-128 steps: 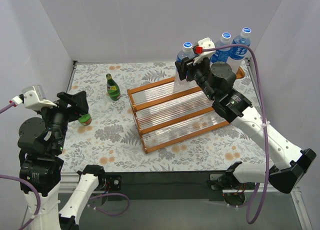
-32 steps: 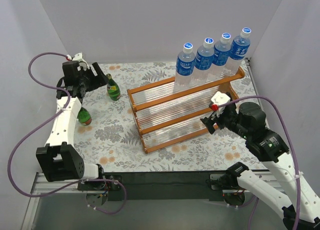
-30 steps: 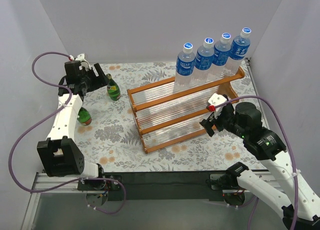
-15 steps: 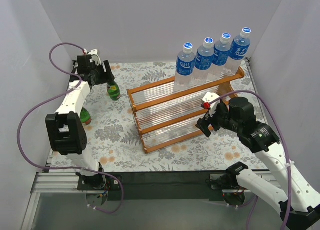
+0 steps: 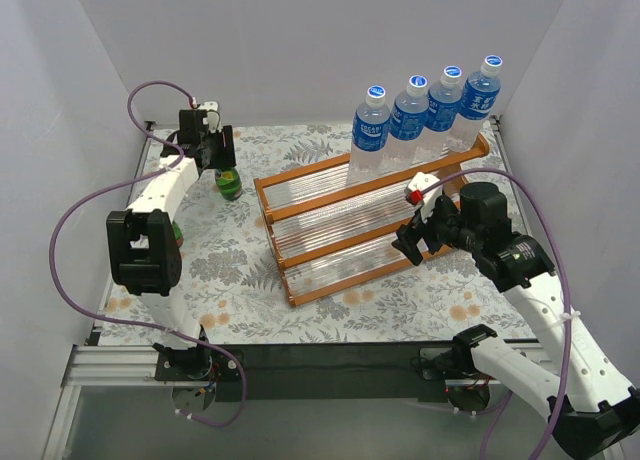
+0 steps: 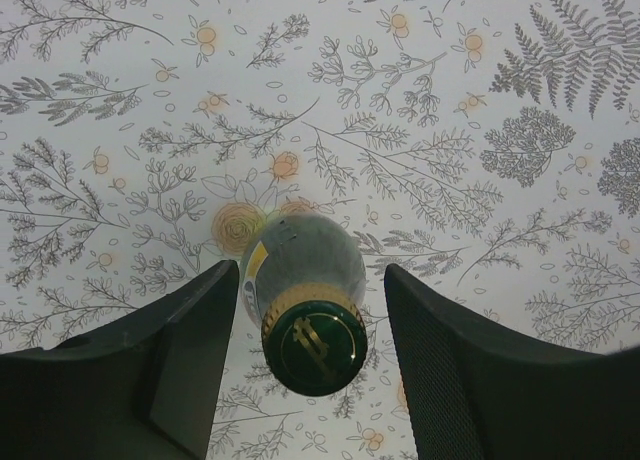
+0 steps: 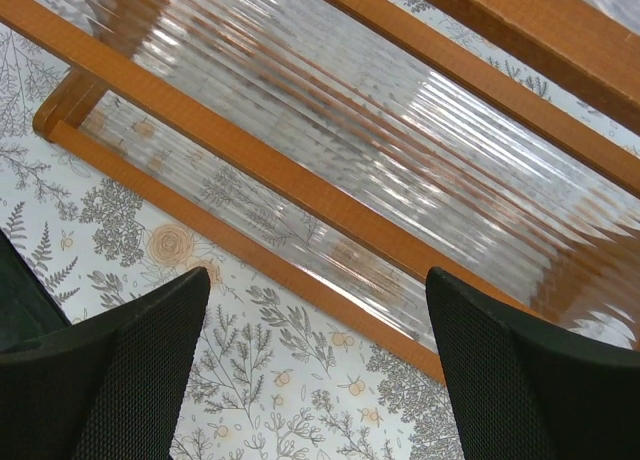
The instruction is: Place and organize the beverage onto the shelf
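Observation:
A dark green bottle (image 5: 229, 185) with a yellow label stands upright on the floral table, left of the shelf (image 5: 272, 242). My left gripper (image 5: 220, 158) is down over it. In the left wrist view its green cap (image 6: 313, 352) sits between the two fingers (image 6: 190, 360), with a gap on each side, so the jaws are open. Several clear bottles with blue labels (image 5: 408, 110) stand in a row on the shelf's top tier. My right gripper (image 5: 410, 242) hangs open and holds nothing above the front rail (image 7: 300, 195) of the lowest tier.
A second green bottle (image 5: 177, 232) lies on the table at the left, mostly hidden behind the left arm's elbow. White walls close the table at the back and on both sides. The shelf sits at an angle across the middle.
My left gripper has swung right from beside the upright green bottle to over its neck, and its jaws have narrowed. My right gripper has moved down and toward the front over the shelf's lower tier.

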Robot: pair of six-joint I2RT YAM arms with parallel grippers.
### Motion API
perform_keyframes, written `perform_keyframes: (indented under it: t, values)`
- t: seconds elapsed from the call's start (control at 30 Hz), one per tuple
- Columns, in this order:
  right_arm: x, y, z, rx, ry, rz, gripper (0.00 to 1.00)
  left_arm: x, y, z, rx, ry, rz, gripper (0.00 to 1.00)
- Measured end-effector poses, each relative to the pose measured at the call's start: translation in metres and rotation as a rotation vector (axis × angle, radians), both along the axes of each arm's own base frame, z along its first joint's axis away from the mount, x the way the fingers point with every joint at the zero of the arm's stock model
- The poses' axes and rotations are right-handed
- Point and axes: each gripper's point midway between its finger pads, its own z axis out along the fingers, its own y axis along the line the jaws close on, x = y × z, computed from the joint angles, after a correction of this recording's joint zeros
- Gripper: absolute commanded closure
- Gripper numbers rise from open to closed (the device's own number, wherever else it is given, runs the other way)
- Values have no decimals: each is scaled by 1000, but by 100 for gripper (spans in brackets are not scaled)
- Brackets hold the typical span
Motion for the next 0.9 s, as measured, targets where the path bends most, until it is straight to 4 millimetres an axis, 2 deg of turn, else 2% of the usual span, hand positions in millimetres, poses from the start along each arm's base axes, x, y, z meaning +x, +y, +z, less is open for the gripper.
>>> perform_keyframes:
  t: [0.13, 0.37, 0.63, 0.67, 0.7, 0.73, 0.9]
  values:
    - [1, 0, -1, 8, 13, 2, 6, 5, 0, 3, 28, -10, 10, 44]
    - [1, 1, 3, 25, 8, 8, 6, 11, -2, 13, 56, -41, 11, 62]
    - [4, 0, 8, 35, 3, 0, 7, 9, 0, 11, 66, -36, 22, 66]
    - [4, 0, 10, 36, 0, 0, 7, 9, 0, 11, 68, -35, 23, 71]
    - [4, 1, 11, 38, -2, 2, 7, 9, 1, 10, 69, -34, 26, 90]
    - [4, 1, 12, 40, -4, 2, 7, 9, 1, 10, 68, -34, 30, 99]
    - [5, 1, 15, 49, -8, 1, 7, 6, 1, 12, 76, -37, 37, 100]
